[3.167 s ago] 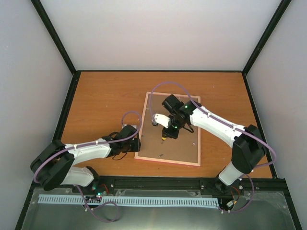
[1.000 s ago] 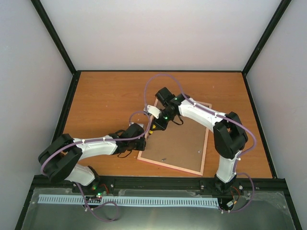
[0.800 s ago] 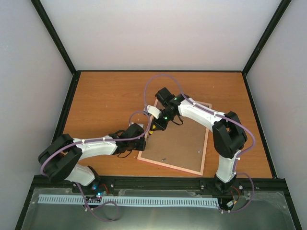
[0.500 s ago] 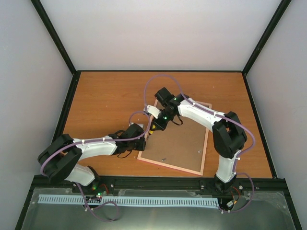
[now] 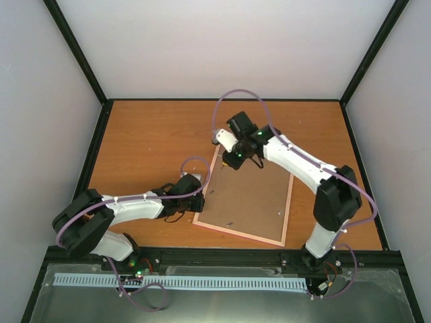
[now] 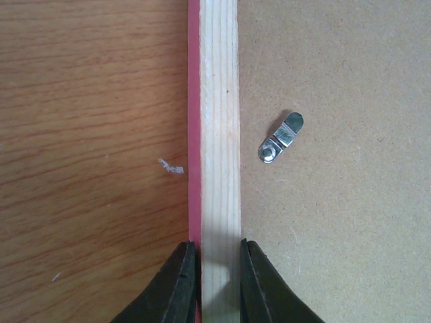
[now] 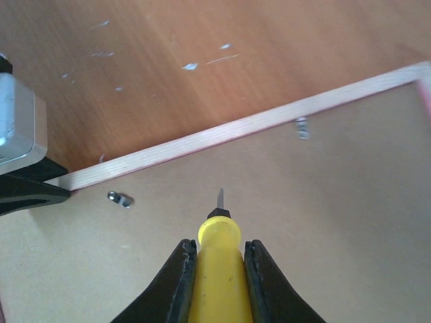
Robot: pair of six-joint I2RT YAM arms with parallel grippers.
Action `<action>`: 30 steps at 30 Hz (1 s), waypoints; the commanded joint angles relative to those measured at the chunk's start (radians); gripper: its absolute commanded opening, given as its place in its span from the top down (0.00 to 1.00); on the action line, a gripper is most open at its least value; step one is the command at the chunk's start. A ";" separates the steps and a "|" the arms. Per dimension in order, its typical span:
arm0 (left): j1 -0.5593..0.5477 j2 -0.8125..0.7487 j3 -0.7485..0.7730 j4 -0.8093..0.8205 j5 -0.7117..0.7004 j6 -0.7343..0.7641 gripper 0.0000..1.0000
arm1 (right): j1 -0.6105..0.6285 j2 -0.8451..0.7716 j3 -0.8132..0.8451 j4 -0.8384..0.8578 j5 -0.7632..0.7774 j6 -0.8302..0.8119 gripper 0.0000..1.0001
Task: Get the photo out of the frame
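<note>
Two grippers cooperate: the left gripper (image 6: 214,269) pinches the frame (image 6: 219,134) rail, apparently to steady it, while the right gripper (image 7: 219,254) grasps the screwdriver (image 7: 219,239) near a clip (image 7: 120,198).

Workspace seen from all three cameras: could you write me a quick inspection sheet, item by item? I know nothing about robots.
Surface: brown wooden table, with white flecks.
Job's things: frame lies face down, backing board in place; photo not visible.
Clutter: small metal clips on the board; nothing else seen.
Grippers: left gripper clamps the frame's rail; right gripper holds a yellow screwdriver, tip towards the board.
Cables: purple cables loop above both arms.
Surroundings: white walls, black corner posts.
</note>
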 commanded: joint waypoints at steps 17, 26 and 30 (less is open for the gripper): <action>0.051 -0.085 0.071 -0.083 -0.031 0.107 0.97 | -0.224 -0.392 -0.254 -0.078 -0.024 -0.096 0.97; 0.086 -0.094 0.095 -0.201 -0.060 0.035 0.99 | -0.299 -0.483 -0.300 -0.089 -0.029 -0.107 0.97; 0.094 -0.112 0.056 -0.193 -0.041 -0.061 0.99 | -0.299 -0.483 -0.312 -0.070 -0.055 -0.091 0.97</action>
